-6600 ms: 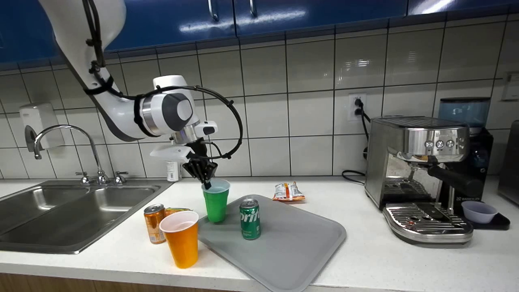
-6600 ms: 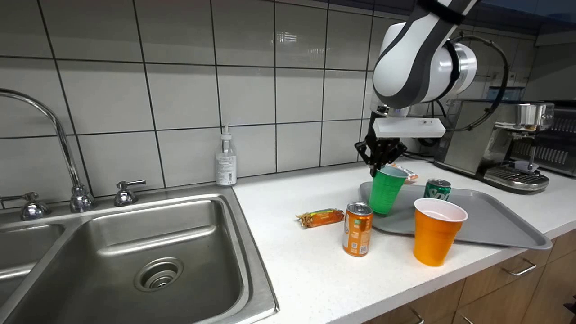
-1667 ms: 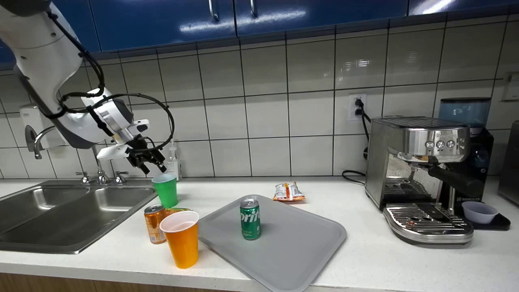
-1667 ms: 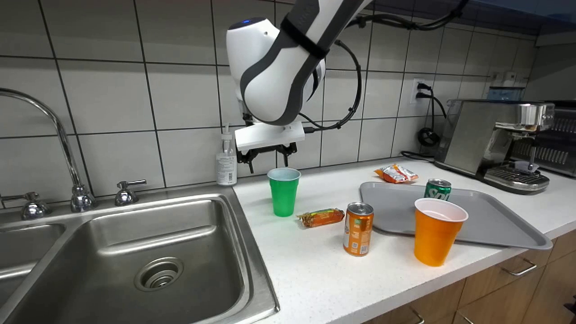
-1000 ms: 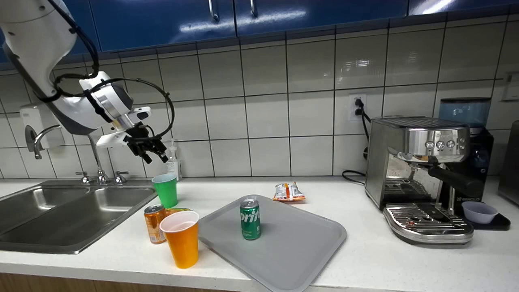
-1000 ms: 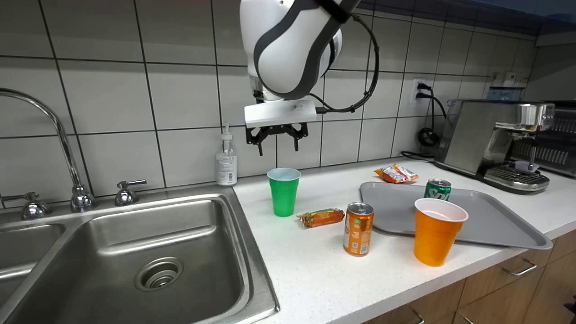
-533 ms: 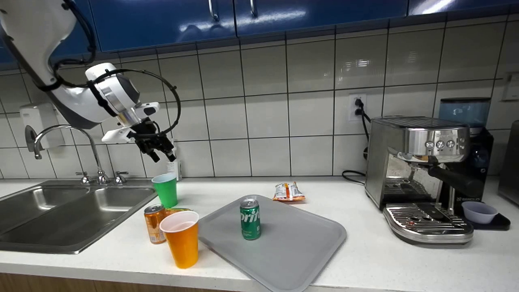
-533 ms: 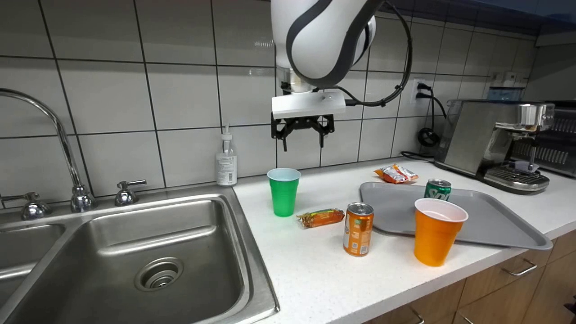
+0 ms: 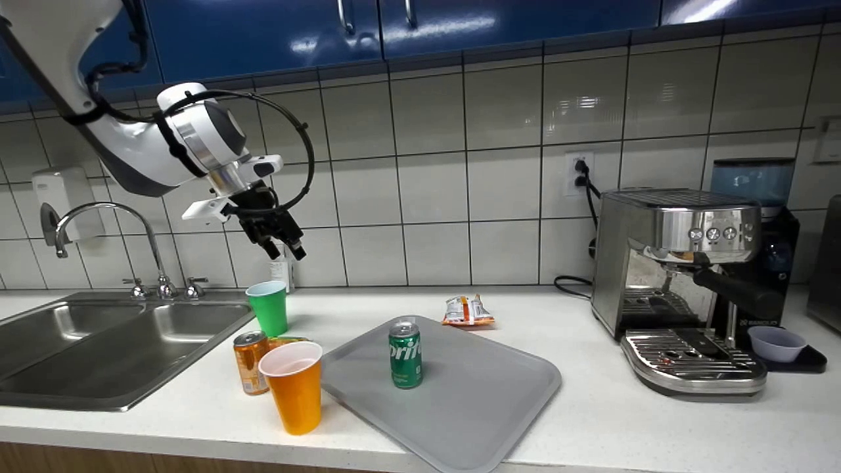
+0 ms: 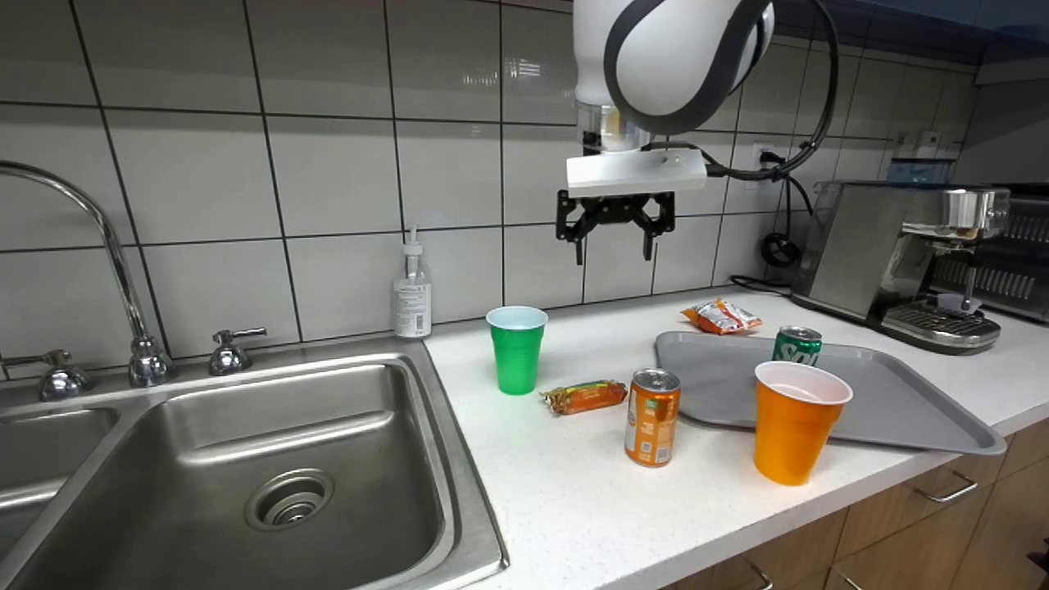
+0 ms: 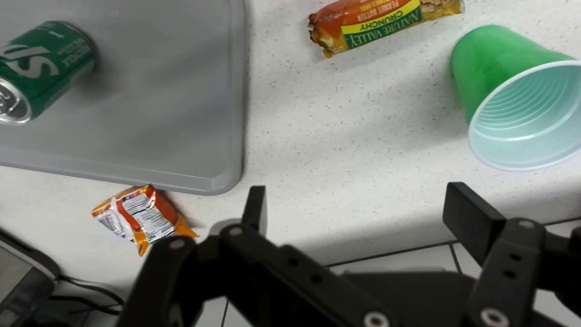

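Observation:
My black gripper (image 10: pixel 614 257) hangs in the air above the back of the counter, its fingers wide apart with nothing between them. Nearest below it stands an upright green cup (image 10: pixel 517 356), beside the sink and apart from the fingers. In the wrist view the same cup (image 11: pixel 494 68) lies at the right, its pale inside visible. A wrapped granola bar (image 11: pixel 386 18) rests at the top there. At left is a grey tray (image 11: pixel 181 100) bearing a green Sprite can (image 11: pixel 50 63), and an orange snack bag (image 11: pixel 145 215) lies beside the tray's corner.
An orange soda can (image 10: pixel 653 422) and an orange cup (image 10: pixel 791 442) stand near the counter's front. The metal sink (image 10: pixel 459 492) is to the left, with a soap bottle (image 10: pixel 411 295) behind it. An espresso machine (image 9: pixel 677 276) stands right; blue cabinets (image 9: pixel 512 26) hang overhead.
Seconds ago the gripper was shut on the green cup's rim at the tray; later the cup stood by the sink, released. Since then the open gripper has risen and moved right, toward the tray.

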